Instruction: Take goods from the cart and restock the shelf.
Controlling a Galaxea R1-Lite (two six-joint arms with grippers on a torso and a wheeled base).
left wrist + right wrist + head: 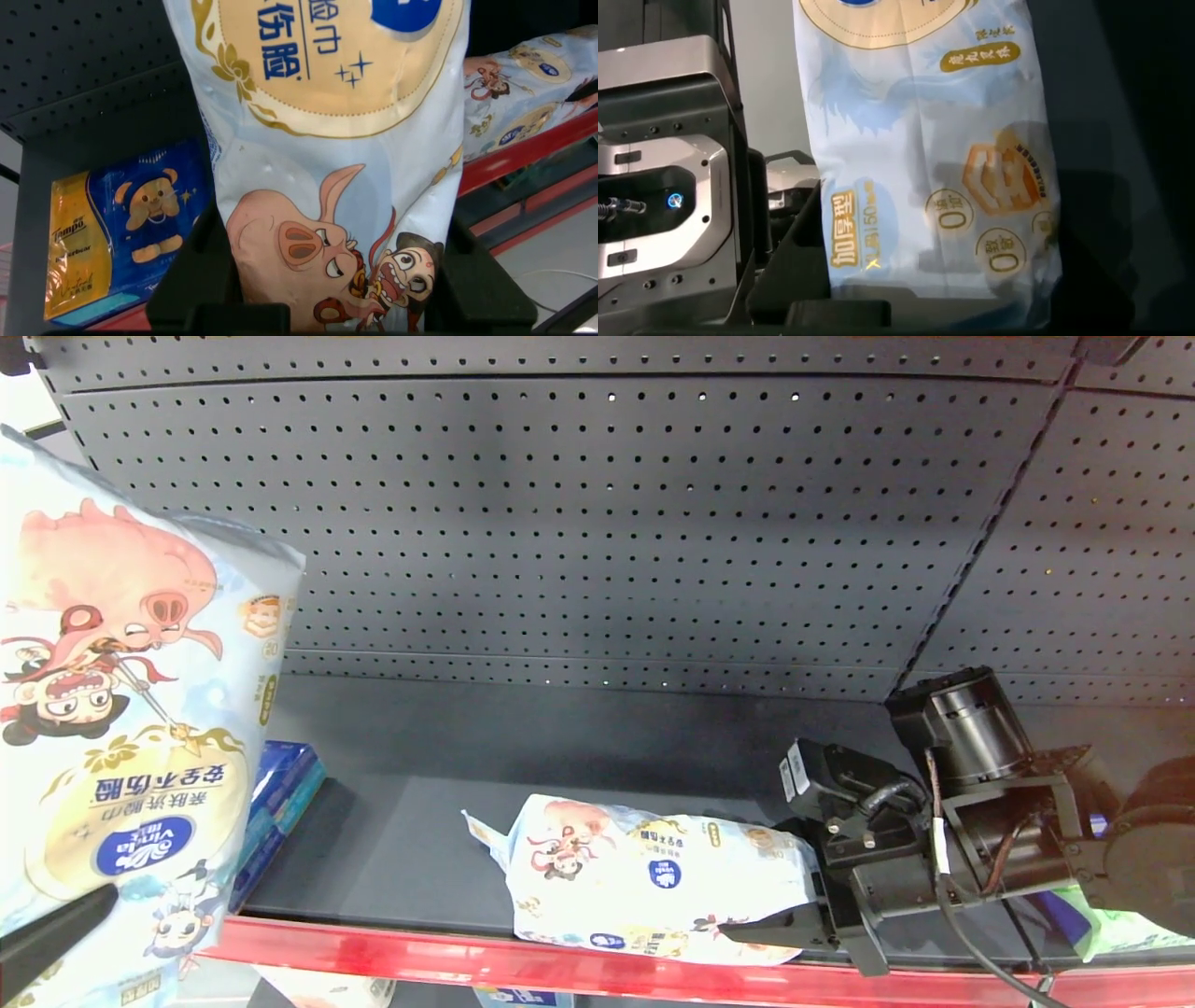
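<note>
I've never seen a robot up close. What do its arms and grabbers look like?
The right arm is black, boxy metal framing around a silver-grey cylindrical motor, with black cables looping outside, one carrying a white tag. A small black box with a white label sits near its wrist. The right gripper and left gripper both end in flat, matte black jaws.
</note>
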